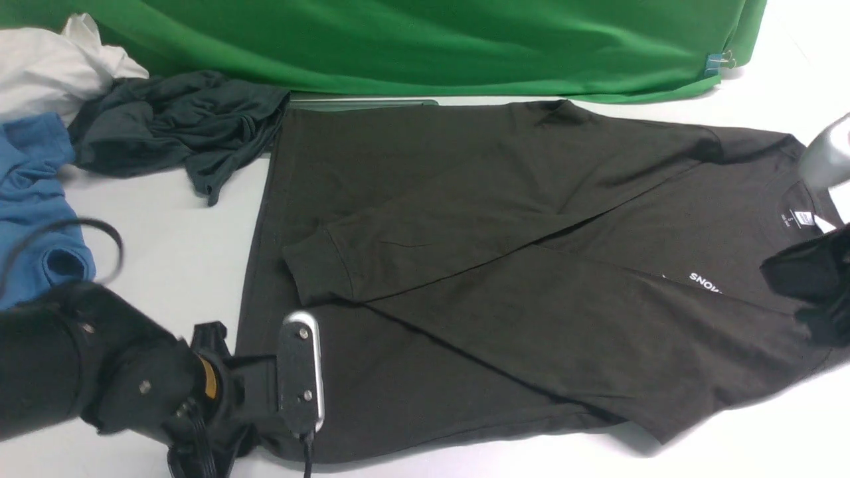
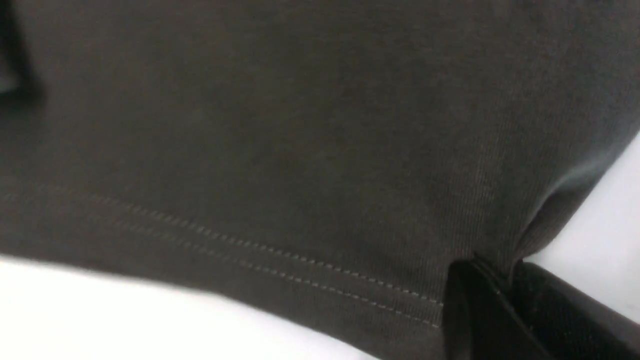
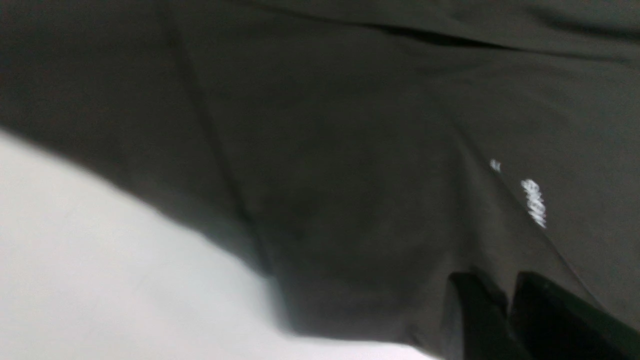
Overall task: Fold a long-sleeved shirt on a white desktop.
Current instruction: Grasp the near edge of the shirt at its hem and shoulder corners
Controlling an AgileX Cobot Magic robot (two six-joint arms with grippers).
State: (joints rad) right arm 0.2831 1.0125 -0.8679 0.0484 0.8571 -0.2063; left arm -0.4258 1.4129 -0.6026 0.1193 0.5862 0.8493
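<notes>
Dark olive-black knit fills most of what I see. The long-sleeved shirt (image 1: 465,199) lies flat across the white desk (image 1: 166,232), with its hem toward my left arm (image 1: 99,372) and its collar toward my right. Both sleeves are folded in over its body, and a ribbed cuff (image 1: 319,265) rests on the cloth near the hem. At the collar end the white neck label (image 1: 803,218) shows, with part of the white print (image 1: 705,282) beside it.

My left jaws are closed on the shirt's hem corner, the one nearest me. In the left wrist view the fingers (image 2: 470,315) meet with fabric pinched between them. The cloth puckers there, just past the double row of hem stitching (image 2: 280,265).

My right jaws sit at the shirt's collar end, on the near side. The right wrist view is blurred. The fingers (image 3: 470,315) stand close together with a thin gap, but I cannot tell whether they have hold of the cloth.

Beyond the shirt's far edge hangs a green cloth (image 1: 431,46). Off its far hem corner lie a slate-grey garment (image 1: 172,126), a blue garment (image 1: 33,192) and a white cloth (image 1: 46,66).
</notes>
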